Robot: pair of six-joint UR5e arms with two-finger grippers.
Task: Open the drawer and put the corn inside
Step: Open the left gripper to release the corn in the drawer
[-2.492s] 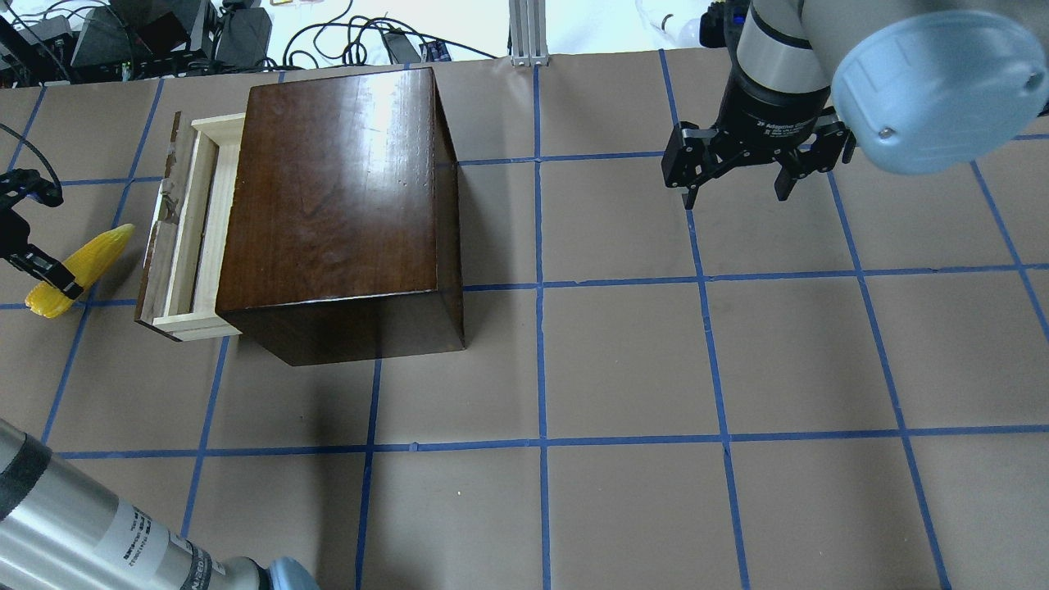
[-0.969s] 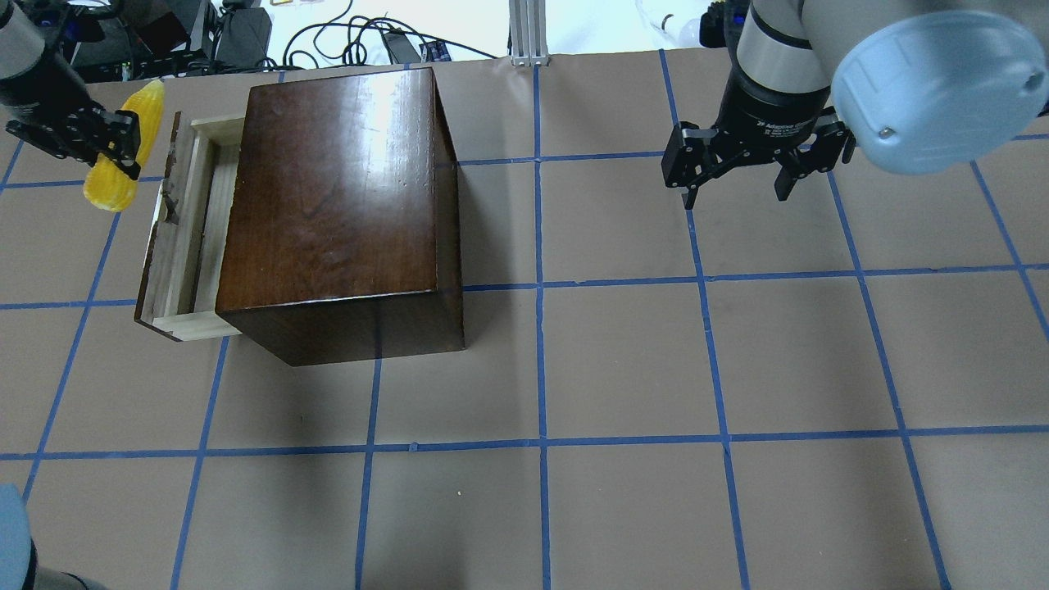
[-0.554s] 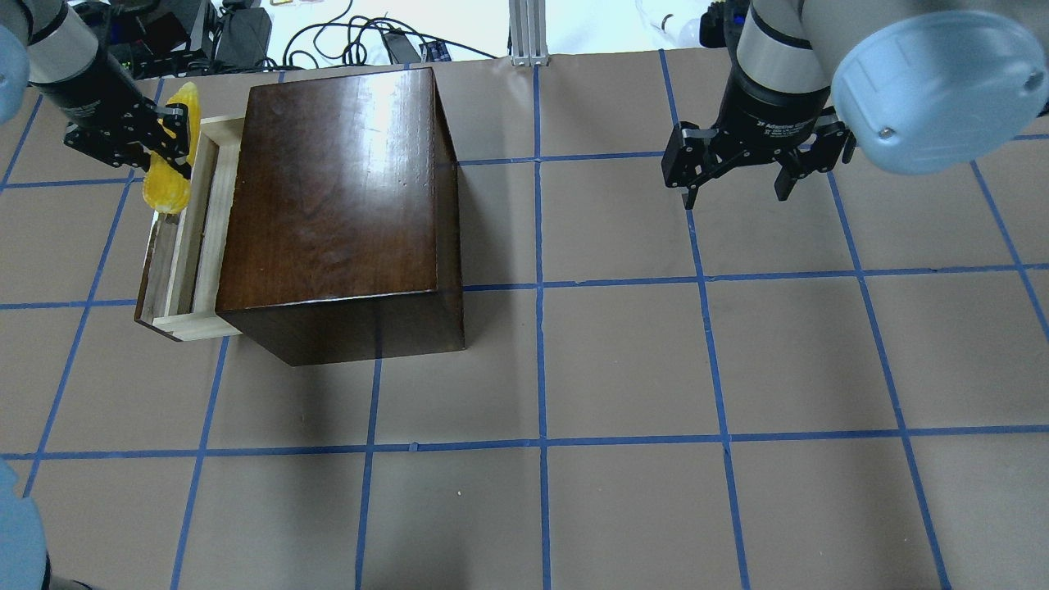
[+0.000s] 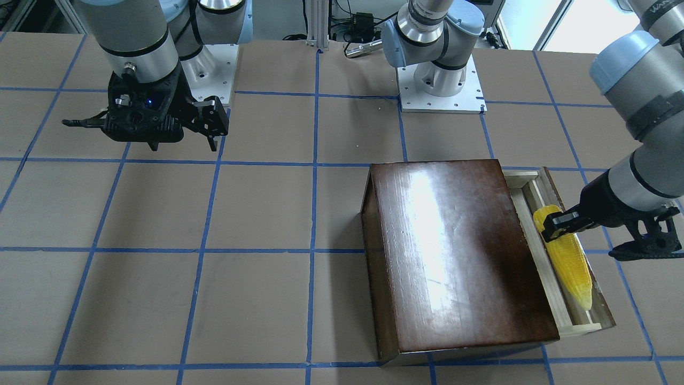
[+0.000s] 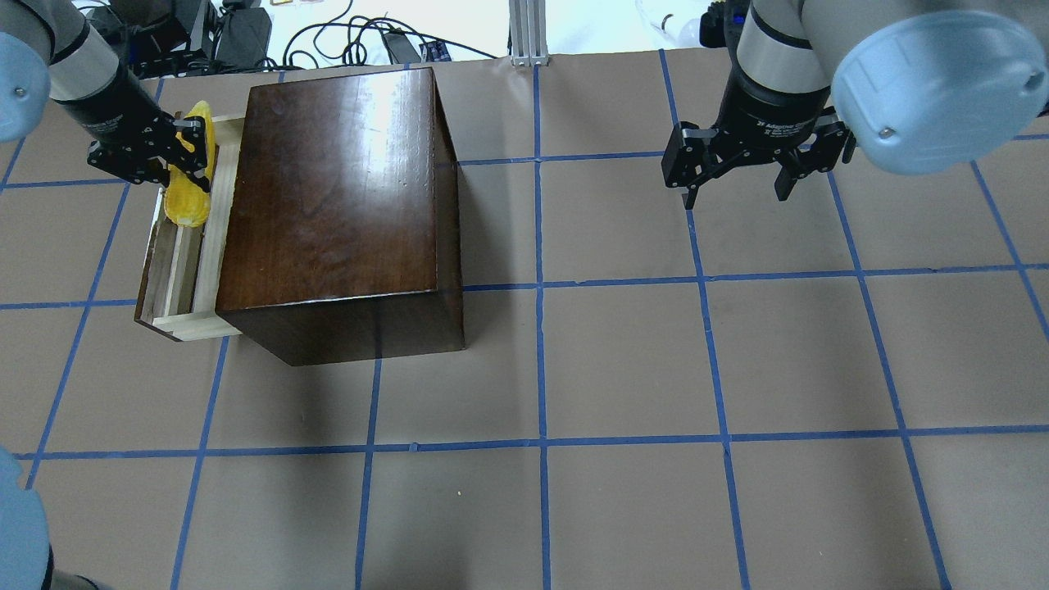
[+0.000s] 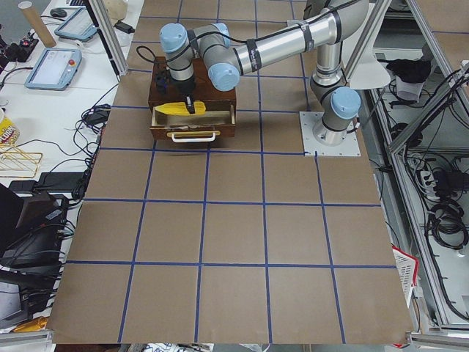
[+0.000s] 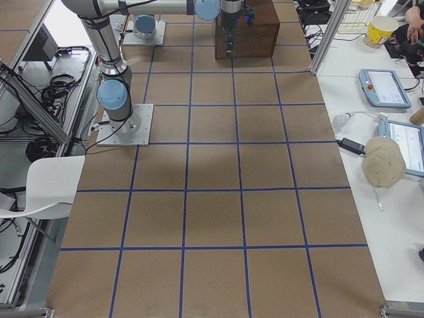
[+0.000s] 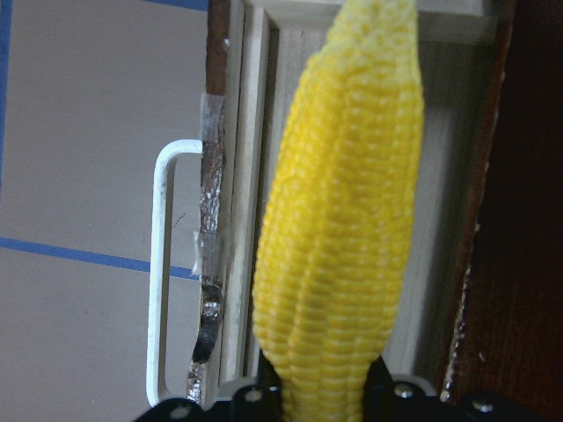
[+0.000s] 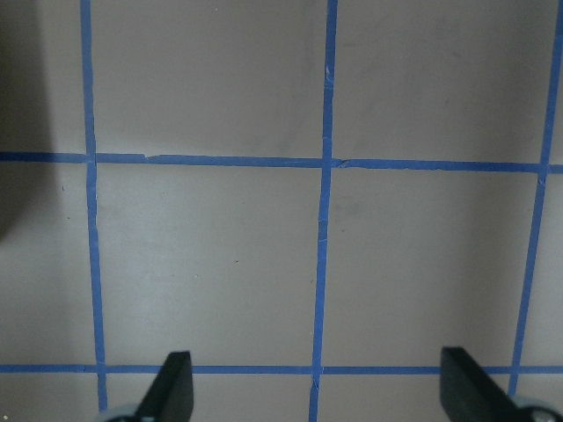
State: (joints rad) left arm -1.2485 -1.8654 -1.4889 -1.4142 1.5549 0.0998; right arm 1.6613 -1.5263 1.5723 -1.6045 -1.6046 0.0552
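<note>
The dark-brown box [image 5: 336,205] stands at the table's left with its drawer [image 5: 184,270] pulled out; the pale wood tray and white handle [image 8: 163,264] show in the left wrist view. My left gripper [image 5: 168,156] is shut on the thick end of the yellow corn [image 5: 190,197]. It holds the corn lengthwise over the open drawer, as the front view [image 4: 572,262] and the left side view [image 6: 176,108] also show. I cannot tell whether the corn touches the drawer's bottom. My right gripper [image 5: 733,184] is open and empty, far to the right above the table.
The brown paper table [image 5: 623,360] carries a grid of blue tape. Cables and equipment [image 5: 164,33] lie beyond the far edge, behind the box. The arm bases [image 4: 438,85] stand on white plates at the robot's side.
My left gripper has lifted the corn from the table left of the drawer, swung it round to the far side and brought it over the open drawer. The right arm has not moved.
</note>
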